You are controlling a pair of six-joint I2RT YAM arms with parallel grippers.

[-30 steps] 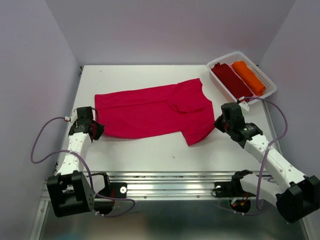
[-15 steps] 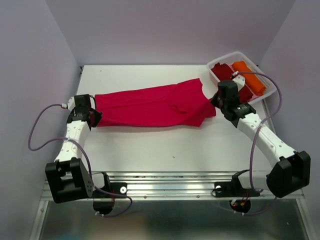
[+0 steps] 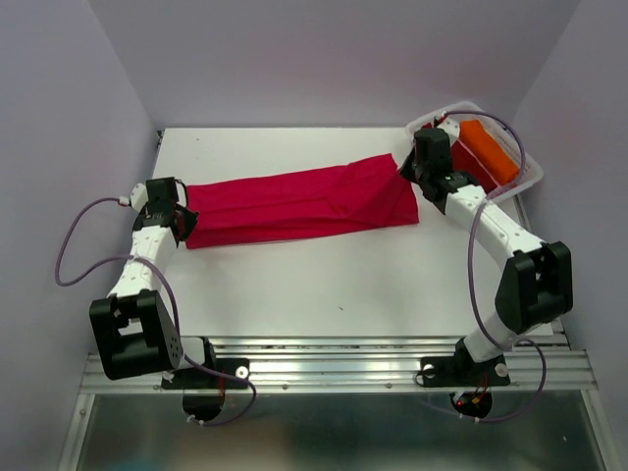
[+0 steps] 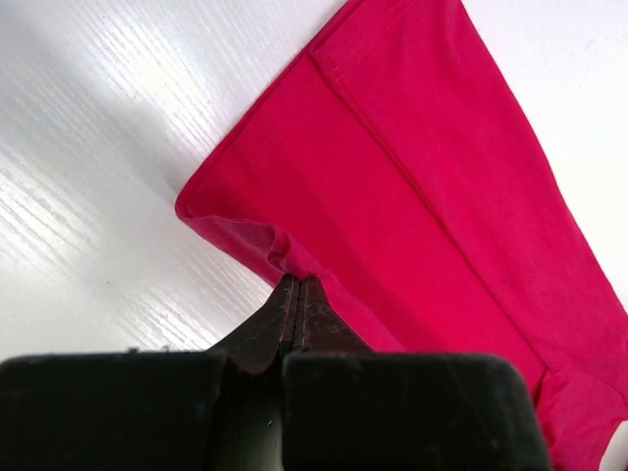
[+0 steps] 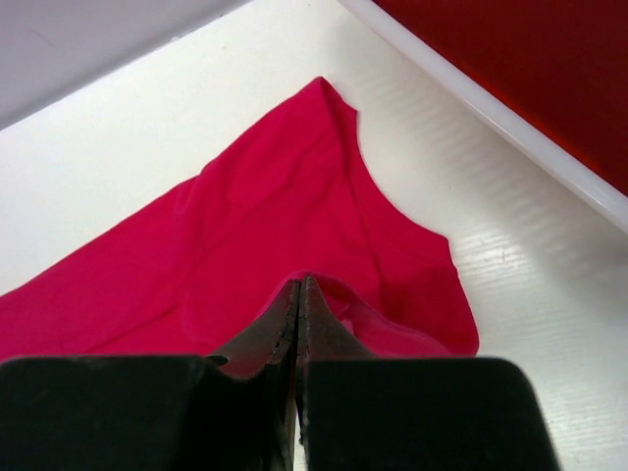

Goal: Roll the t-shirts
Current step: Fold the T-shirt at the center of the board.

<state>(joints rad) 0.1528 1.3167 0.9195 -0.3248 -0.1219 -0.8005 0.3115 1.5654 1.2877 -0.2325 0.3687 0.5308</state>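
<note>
The crimson-red t-shirt (image 3: pixel 304 201) lies folded lengthwise into a long band across the white table. My left gripper (image 3: pixel 180 218) is shut on its left end; in the left wrist view the gripper (image 4: pixel 297 283) pinches a fold of the red cloth (image 4: pixel 422 177). My right gripper (image 3: pixel 405 169) is shut on the right end; the right wrist view shows the gripper (image 5: pixel 300 285) pinching the cloth (image 5: pixel 255 226). The orange rolled t-shirt (image 3: pixel 488 150) lies in the white basket (image 3: pixel 530 175). The dark maroon roll (image 5: pixel 530 69) shows in the right wrist view and is mostly hidden behind the right arm from above.
The basket stands at the table's far right corner, just behind my right gripper, its rim (image 5: pixel 491 108) close to the shirt's end. Purple walls close in the table on the left, back and right. A metal rail (image 3: pixel 334 358) runs along the near edge.
Both grippers moved toward the back of the table, carrying the near edge of the shirt over, so the spread shirt is now a narrow folded band. The right arm swung up beside the basket.
</note>
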